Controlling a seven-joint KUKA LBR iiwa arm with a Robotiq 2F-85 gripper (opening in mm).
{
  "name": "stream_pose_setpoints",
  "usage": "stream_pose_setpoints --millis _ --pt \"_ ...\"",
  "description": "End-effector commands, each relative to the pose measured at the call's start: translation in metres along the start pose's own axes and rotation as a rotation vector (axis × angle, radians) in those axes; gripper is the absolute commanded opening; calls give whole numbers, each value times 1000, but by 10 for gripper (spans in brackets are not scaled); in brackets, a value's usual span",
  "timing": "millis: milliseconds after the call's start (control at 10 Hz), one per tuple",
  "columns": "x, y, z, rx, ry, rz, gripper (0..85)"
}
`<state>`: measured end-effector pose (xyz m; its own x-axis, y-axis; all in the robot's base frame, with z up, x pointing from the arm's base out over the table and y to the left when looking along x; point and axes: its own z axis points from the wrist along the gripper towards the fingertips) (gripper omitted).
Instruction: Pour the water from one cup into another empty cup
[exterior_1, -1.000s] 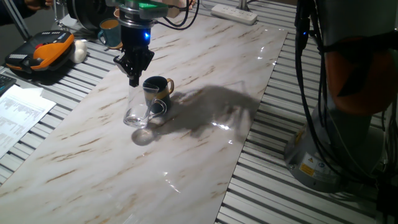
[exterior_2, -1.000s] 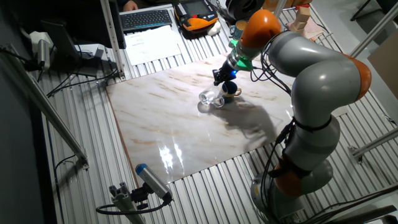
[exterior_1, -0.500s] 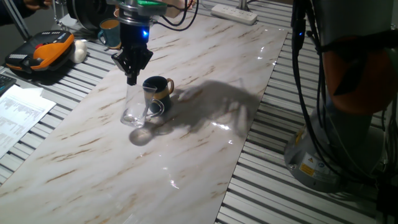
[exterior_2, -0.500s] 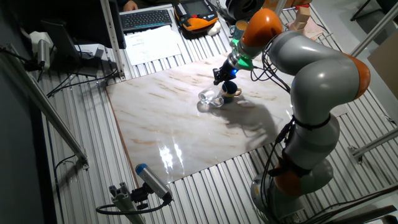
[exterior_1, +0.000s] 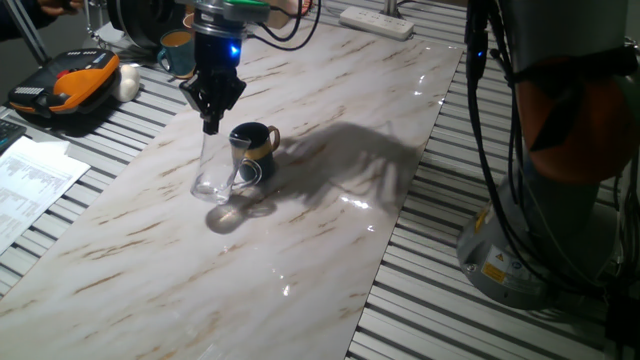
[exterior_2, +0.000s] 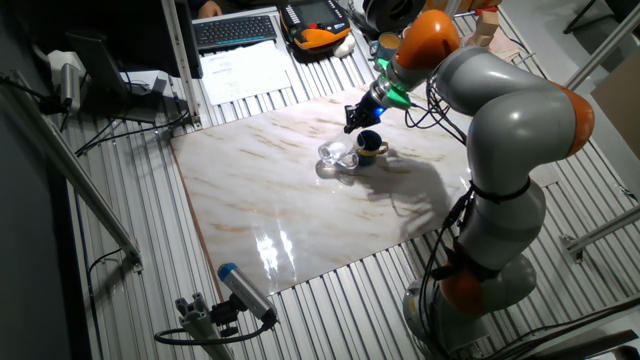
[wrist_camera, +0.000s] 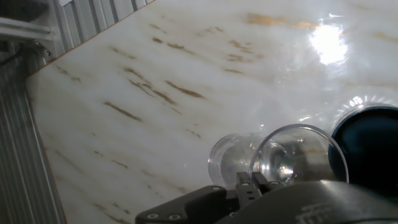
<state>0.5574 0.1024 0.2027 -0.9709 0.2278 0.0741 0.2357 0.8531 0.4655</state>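
The clear glass cup (exterior_1: 215, 172) hangs tilted above the marble board, at the left side of the dark navy mug (exterior_1: 252, 143) with the tan handle. My gripper (exterior_1: 211, 126) is shut on the glass rim, holding the cup. In the other fixed view, the gripper (exterior_2: 350, 126) sits above the glass cup, up and left of the navy mug (exterior_2: 369, 146). From the hand view, my fingertips (wrist_camera: 252, 182) are pressed together on the glass cup (wrist_camera: 289, 158), with the navy mug (wrist_camera: 367, 146) at the right edge. Water is too faint to make out.
A teal mug (exterior_1: 178, 52) with an orange inside stands at the back left beside an orange-black device (exterior_1: 68, 85). Papers (exterior_1: 28, 185) lie at the left. A power strip (exterior_1: 377, 20) lies at the far end. The robot's base (exterior_1: 535, 240) rises at the right.
The gripper has barely moved, still holding the glass cup. The navy mug has stayed in place.
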Motion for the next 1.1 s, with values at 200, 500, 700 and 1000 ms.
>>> stream_pose_setpoints --millis 200,500,700,1000 --pt "1 -1 0 -36 2 19 0" --pt "0 -4 -2 -84 10 44 0" --pt "0 -5 -2 -89 12 48 0" --pt "1 -9 0 -130 15 69 0"
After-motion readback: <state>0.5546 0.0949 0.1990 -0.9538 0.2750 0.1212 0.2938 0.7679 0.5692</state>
